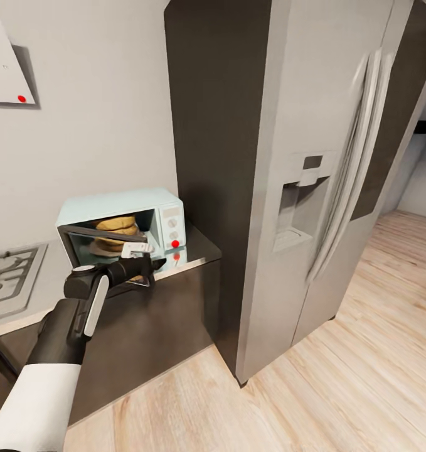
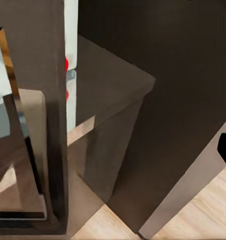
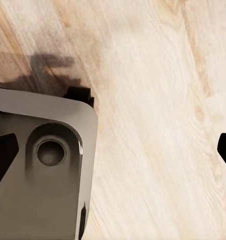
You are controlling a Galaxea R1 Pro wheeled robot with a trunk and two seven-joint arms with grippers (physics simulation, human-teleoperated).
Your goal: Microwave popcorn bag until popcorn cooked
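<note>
While the popcorn bag [image 1: 117, 230] sits inside the microwave [image 1: 122, 226] at ten o'clock on the countertop [image 1: 194, 251], the left gripper [image 1: 137, 262] reaches the open door [image 1: 115, 246]. Its fingers seem to touch the door's edge, though their spread cannot be told. At three o'clock stands a grey fridge [image 1: 313, 157].

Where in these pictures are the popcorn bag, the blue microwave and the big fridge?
popcorn bag [image 1: 115, 224]: head view, on its golden rolled rim, inside the oven cavity.
microwave [image 1: 122, 204]: head view, on its pale blue top panel.
fridge [image 1: 319, 94]: head view, on its grey door front above the dispenser.
</note>
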